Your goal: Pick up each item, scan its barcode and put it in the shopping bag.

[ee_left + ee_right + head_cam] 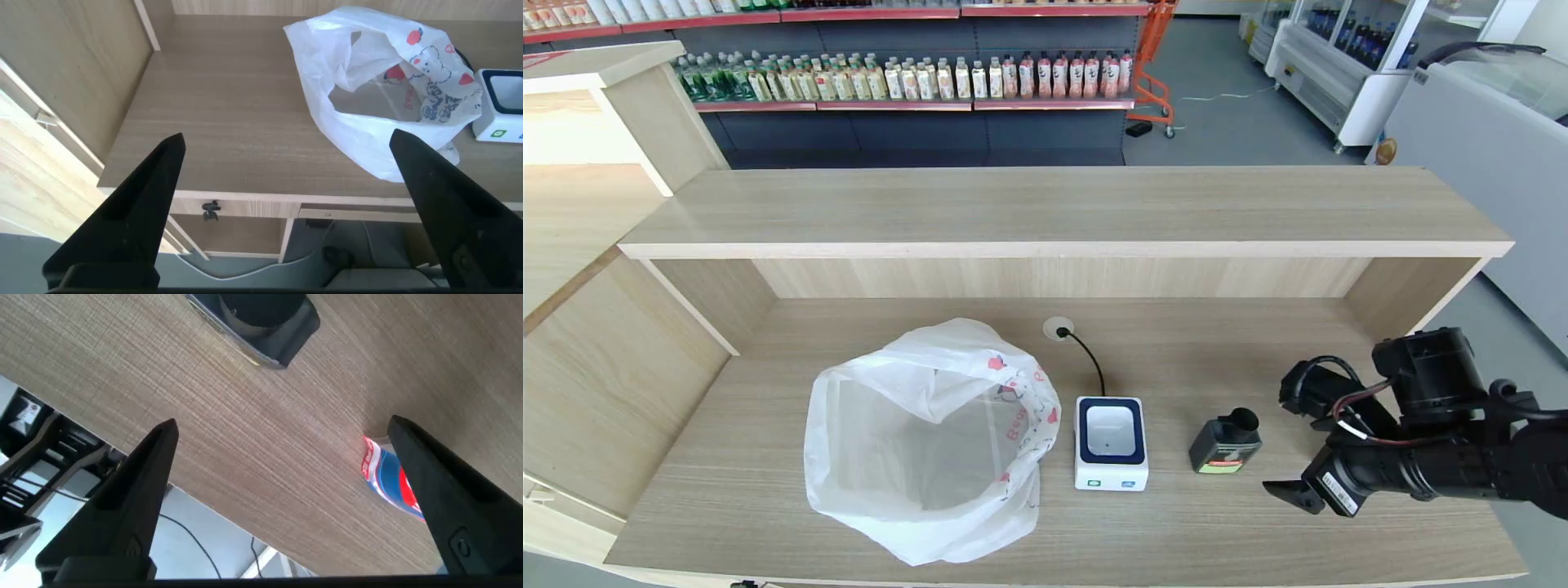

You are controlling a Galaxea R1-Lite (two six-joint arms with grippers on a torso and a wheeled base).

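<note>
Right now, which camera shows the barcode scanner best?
Head view: the whole scanner shows, window up, between the shopping bag and the dark bottle. The left wrist view catches one corner of it; the right wrist view faces the bottle and counter.

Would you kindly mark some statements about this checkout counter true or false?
1. The shopping bag lies open on the counter, on the scanner's left. True.
2. The dark bottle is inside the bag. False: it sits on the counter between the scanner and the right gripper.
3. The right gripper is shut on the bottle. False: it is open and empty.
4. A black cable runs from the scanner to a hole in the counter. True.
5. The left gripper is open. True.
</note>
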